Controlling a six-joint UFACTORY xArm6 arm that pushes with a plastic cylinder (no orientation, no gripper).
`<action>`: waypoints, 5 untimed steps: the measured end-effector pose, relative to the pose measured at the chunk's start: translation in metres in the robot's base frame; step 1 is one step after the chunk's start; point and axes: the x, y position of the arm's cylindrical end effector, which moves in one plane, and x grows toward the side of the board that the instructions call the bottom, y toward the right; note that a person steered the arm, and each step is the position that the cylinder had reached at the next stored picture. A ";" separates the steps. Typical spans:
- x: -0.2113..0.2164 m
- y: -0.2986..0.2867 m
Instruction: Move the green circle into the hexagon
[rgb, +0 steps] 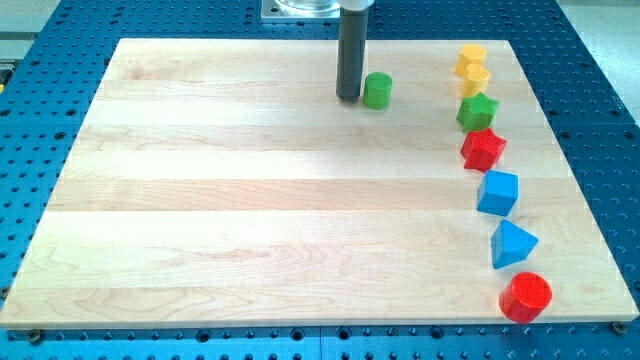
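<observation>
Rod stands upright near the desk's (200, 200) top edge, a bit right of centre. My tip (349, 98) sits just left of the green circle (377, 90), close enough that contact can't be told. That side makes sense: the hexagon is to the right, so a rightward push likely sends the circle that way.

Two yellow blocks near the top right corner, the upper yellow hexagon (472, 57) and a lower yellow block (475, 78), shape unclear. Circle lies well apart from them.

No hand on this rig, just the rod, so nothing spreads or pinches.
</observation>
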 end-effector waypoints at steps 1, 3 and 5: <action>0.001 0.028; -0.046 0.100; -0.057 0.127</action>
